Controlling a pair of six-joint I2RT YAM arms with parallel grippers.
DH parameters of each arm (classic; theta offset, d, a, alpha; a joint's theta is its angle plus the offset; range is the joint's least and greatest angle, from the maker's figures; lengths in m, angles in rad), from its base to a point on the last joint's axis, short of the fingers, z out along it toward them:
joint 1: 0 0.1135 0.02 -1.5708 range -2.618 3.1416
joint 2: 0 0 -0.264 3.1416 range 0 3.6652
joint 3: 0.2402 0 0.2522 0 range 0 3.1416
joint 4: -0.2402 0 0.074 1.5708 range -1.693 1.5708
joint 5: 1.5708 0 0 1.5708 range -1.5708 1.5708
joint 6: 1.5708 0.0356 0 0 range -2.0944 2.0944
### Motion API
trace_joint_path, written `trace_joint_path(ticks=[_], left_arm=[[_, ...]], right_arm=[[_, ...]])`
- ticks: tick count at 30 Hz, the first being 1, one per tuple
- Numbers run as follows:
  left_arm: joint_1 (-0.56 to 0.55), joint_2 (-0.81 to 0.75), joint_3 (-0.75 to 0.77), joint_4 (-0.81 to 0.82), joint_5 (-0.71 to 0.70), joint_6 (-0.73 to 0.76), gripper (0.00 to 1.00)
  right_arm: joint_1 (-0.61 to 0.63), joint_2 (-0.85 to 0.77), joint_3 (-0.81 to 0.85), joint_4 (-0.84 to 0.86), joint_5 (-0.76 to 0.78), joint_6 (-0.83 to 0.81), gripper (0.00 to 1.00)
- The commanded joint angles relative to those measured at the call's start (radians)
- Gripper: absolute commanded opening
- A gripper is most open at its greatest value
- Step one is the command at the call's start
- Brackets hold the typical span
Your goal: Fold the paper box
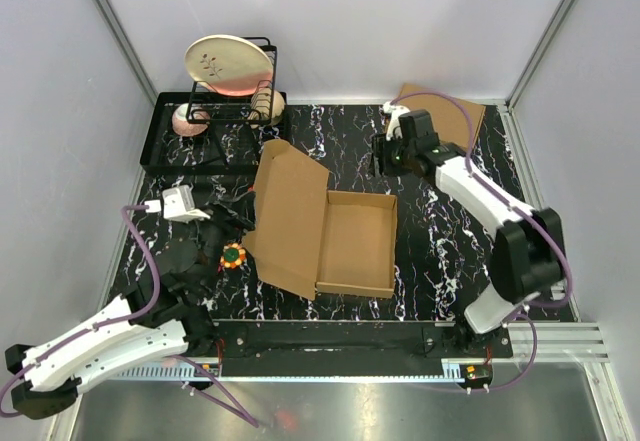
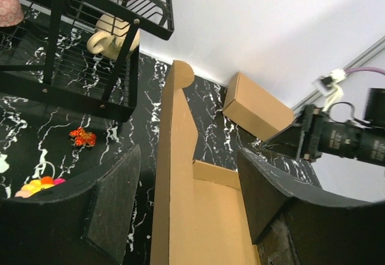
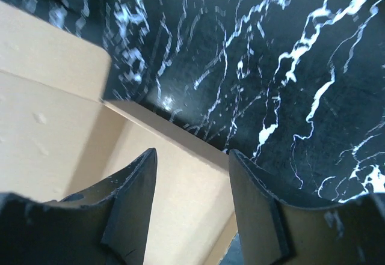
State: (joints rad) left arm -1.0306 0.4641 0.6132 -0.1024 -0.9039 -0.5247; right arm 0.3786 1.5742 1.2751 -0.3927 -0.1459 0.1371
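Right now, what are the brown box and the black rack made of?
The paper box looks like plain brown cardboard: matte, with creased folds and stiff flaps. The dish rack seems to be thin metal bars coated black, though that's a guess.

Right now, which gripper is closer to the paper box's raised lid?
Left. The left gripper, open, straddles the edge of the raised lid; the right gripper hovers by the far right corner of the paper box.

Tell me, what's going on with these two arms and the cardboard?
Two robot arms are folding a paper box. Its tray is already formed on the table, and the lid panel stands raised on the left. The left gripper is open astride the lid's edge. The right gripper hangs open near the box's far corner.
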Motion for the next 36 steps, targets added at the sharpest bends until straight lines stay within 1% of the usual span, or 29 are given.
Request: trace_joint_path(ticks=[1, 4, 9, 16, 19, 22, 24, 26, 27, 30, 32, 36], left_arm=[[-0.003, -0.034, 0.033, -0.037, -0.047, 0.031, 0.68], [-0.005, -0.044, 0.04, -0.034, -0.064, 0.063, 0.68], [-0.003, -0.044, 0.039, -0.031, -0.078, 0.092, 0.68], [-0.003, -0.061, 0.008, -0.023, -0.072, 0.1, 0.69], [-0.003, -0.074, 0.005, -0.034, -0.076, 0.104, 0.69], [-0.005, -0.085, -0.003, -0.034, -0.081, 0.104, 0.69], [-0.005, -0.087, -0.003, -0.036, -0.078, 0.103, 0.69], [-0.003, -0.082, -0.001, -0.042, -0.078, 0.098, 0.69], [-0.003, -0.081, 0.0, -0.049, -0.081, 0.097, 0.69], [-0.003, -0.073, 0.005, -0.051, -0.087, 0.089, 0.69], [-0.003, -0.062, 0.013, -0.051, -0.093, 0.084, 0.69], [-0.003, -0.03, 0.023, -0.036, -0.093, 0.088, 0.69]], right_arm=[[0.012, 0.088, 0.02, 0.07, -0.103, -0.174, 0.57], [0.026, 0.144, 0.052, 0.065, -0.135, -0.246, 0.57], [0.04, 0.199, 0.087, 0.074, -0.21, -0.28, 0.57], [0.101, 0.314, 0.095, 0.031, -0.156, -0.35, 0.54], [0.111, 0.329, 0.058, 0.049, -0.149, -0.356, 0.53], [0.12, 0.346, 0.038, 0.057, -0.109, -0.353, 0.51], [0.121, 0.357, 0.036, 0.055, -0.057, -0.343, 0.41], [0.123, 0.368, 0.049, 0.048, 0.017, -0.304, 0.28], [0.123, 0.369, 0.047, 0.045, 0.034, -0.295, 0.2], [0.123, 0.345, 0.035, 0.043, 0.107, -0.226, 0.14], [0.123, 0.33, 0.023, 0.041, 0.172, -0.183, 0.12], [0.121, 0.282, -0.013, -0.006, 0.233, -0.047, 0.11]])
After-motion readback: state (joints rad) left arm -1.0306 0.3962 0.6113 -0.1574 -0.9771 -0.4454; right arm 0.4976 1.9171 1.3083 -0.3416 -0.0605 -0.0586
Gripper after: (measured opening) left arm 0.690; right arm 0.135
